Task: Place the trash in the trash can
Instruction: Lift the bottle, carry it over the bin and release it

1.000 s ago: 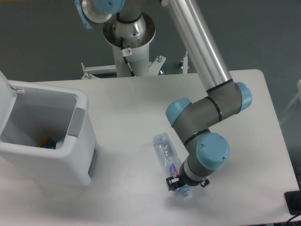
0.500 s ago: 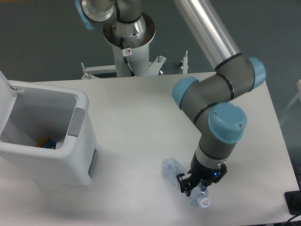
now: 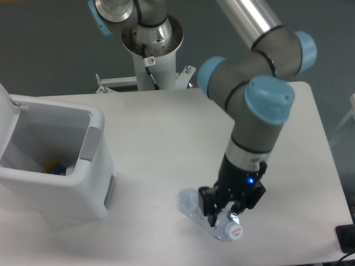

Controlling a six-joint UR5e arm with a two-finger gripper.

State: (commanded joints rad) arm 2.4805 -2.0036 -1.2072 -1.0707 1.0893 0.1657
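Note:
The trash is a clear plastic bottle (image 3: 191, 206) with a pale cap at its near end. It is tilted at the front of the white table (image 3: 166, 133). My gripper (image 3: 222, 213) is shut on the bottle near its cap end, and the wrist hides the label. The trash can (image 3: 55, 183) is a large white bin at the left. Its lid is swung open, and its grey side panel (image 3: 90, 143) faces right. The bottle is well to the right of the bin and lower in view.
Something blue and orange (image 3: 54, 168) lies inside the bin. The robot base and its mount (image 3: 150, 44) stand at the back behind the table. A dark object (image 3: 346, 238) sits just off the table's right front corner.
The wrist rose and turned toward the camera. The bottle, still held, was lifted and tipped up, its cap end now nearer the camera.

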